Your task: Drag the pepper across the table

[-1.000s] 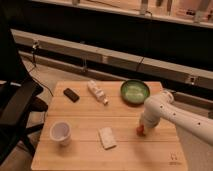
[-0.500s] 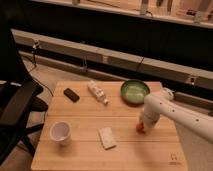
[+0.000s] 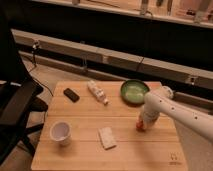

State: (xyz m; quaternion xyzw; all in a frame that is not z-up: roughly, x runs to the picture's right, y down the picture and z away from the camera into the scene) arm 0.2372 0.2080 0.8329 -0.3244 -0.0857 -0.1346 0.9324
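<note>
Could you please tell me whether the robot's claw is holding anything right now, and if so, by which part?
It cannot be told. The claw is down at the pepper on the table, but the arm hides the contact.

On the worktop (image 3: 80,150), taking the bowl (image 3: 134,92) at the far right as the landmark, the bottle (image 3: 97,92) lies just to its left on its side and the phone-like slab (image 3: 71,94) lies further left still, both toward the far edge. Nearer than the bowl and slightly to its right, the end effector (image 3: 141,124) is down at the pepper (image 3: 139,126) on the worktop, the arm reaching in from the right. Well nearer and left of the bowl lies the flat block (image 3: 106,138), with the cup (image 3: 61,132) standing further left, near the front left corner.
</note>
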